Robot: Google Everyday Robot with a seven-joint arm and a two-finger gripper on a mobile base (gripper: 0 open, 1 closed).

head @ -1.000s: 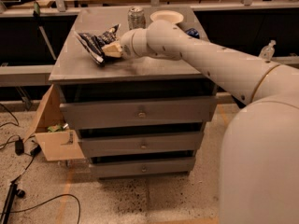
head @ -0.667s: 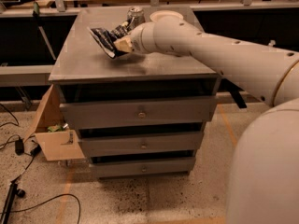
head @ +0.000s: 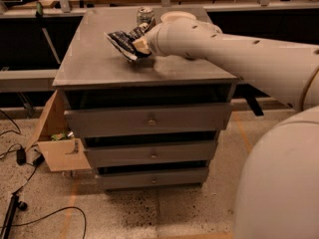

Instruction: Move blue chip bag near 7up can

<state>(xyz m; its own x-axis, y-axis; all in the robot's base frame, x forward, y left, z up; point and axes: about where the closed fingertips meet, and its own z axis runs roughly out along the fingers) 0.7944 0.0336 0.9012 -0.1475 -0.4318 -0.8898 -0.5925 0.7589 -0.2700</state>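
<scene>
The blue chip bag [head: 121, 41] is a crinkled dark foil bag with white lettering, a little above the grey cabinet top [head: 94, 59]. My gripper [head: 137, 44] is opening at the bag's right end, at the end of the white arm reaching in from the right. The 7up can [head: 145, 16], silvery with a pull-tab top, stands upright at the back of the cabinet top, just behind the gripper and bag. The bag is a short way in front and left of the can.
A white round plate or bowl [head: 175, 17] sits at the back right, partly hidden by the arm. The cabinet has three drawers [head: 149, 121]. An open cardboard box [head: 57, 146] and cables [head: 20, 156] lie on the floor at the left.
My gripper has carried the blue chip bag up off the cabinet top and to the right, closer to the 7up can.
</scene>
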